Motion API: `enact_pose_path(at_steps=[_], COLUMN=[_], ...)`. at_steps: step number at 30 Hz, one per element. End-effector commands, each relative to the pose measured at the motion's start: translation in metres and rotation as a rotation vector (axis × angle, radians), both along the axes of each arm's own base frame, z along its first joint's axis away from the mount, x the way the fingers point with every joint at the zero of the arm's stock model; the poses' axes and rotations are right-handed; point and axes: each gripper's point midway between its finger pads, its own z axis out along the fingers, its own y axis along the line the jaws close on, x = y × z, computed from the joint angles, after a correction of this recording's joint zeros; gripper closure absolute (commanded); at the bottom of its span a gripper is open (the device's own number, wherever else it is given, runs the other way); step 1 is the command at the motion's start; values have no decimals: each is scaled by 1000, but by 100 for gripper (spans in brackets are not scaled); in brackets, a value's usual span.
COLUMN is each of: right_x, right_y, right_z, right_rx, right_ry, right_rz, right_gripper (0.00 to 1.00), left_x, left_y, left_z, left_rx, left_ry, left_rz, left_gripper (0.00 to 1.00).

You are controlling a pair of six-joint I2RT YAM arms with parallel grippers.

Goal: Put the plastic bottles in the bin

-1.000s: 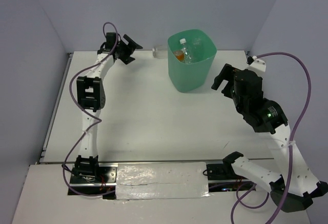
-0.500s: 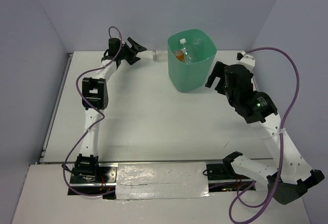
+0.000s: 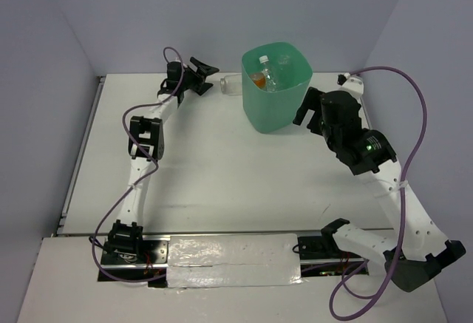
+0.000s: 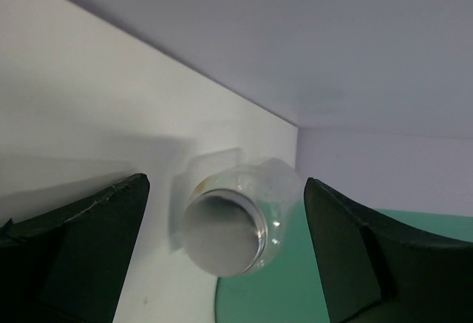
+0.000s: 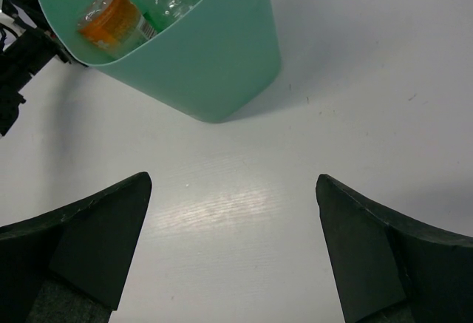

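The mint-green bin stands at the back middle of the table. Inside it lie a clear bottle with a white cap and one with orange ends; the orange one also shows in the right wrist view. A clear bottle lies on the table left of the bin, by the back wall. My left gripper is open just left of it; in the left wrist view the bottle's end sits between the jaws, untouched. My right gripper is open and empty beside the bin's right wall.
The back wall runs close behind the lying bottle. The bin's wall fills the top of the right wrist view, with bare white table below it. A silver tape strip lies at the near edge.
My left gripper has moved right along the back wall toward the lying bottle. My right gripper has moved left and back, closer to the bin's right side.
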Motion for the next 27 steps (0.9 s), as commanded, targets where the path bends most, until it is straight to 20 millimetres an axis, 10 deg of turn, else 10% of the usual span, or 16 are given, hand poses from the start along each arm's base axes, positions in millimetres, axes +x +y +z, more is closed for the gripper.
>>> enact_pose_path(at_steps=[1,27], right_x=[6,14], right_y=[6,11], right_z=[17,7], right_rx=[24,7], right_ry=[-55,-27], right_rz=[11,17], right_gripper=[0,0], left_x=[14,5], left_y=[-18,-54], left_z=[14,10], left_rx=[-83,-115], left_ry=[-63,-133], left_rz=[57,41], left_gripper=[0,1])
